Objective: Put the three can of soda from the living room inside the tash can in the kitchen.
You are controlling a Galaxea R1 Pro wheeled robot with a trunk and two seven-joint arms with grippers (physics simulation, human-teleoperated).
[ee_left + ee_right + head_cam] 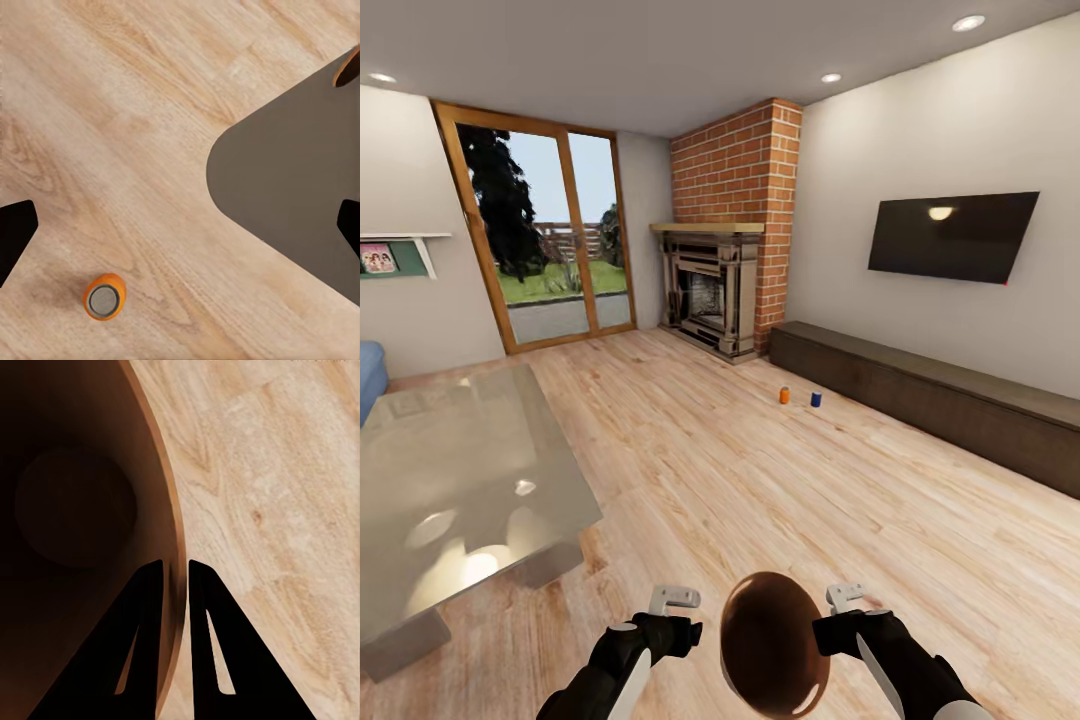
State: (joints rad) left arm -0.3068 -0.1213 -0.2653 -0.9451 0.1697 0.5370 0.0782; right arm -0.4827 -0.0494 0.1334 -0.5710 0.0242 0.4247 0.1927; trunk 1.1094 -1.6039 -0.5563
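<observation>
Tan-brown inside and round at the mouth, the tash can (774,645) sits at the bottom centre of the head view, between the two arms. The right gripper (174,577) pinches its rim: in the right wrist view one dark finger lies inside the wall and the other outside, pressed close with only the thin wall (171,547) between them. The left gripper (674,598) hangs just left of the bin in the head view; its fingers (16,229) show at opposite edges of the left wrist view, spread wide and holding nothing.

Under that left gripper an orange can (104,296) with a grey top stands upright on the light wood floor (760,480), beside a dark grey shape that fills the right part of the left wrist view.

Two more cans stand on the floor in the middle right of the head view, an orange one (784,395) and a blue one (816,399) just beside it, near the long low dark cabinet (940,395). Behind them rises the red brick fireplace (725,240), with a black TV (952,236) on the wall at the upper right. A glass table (455,490) takes up the left of the frame.
</observation>
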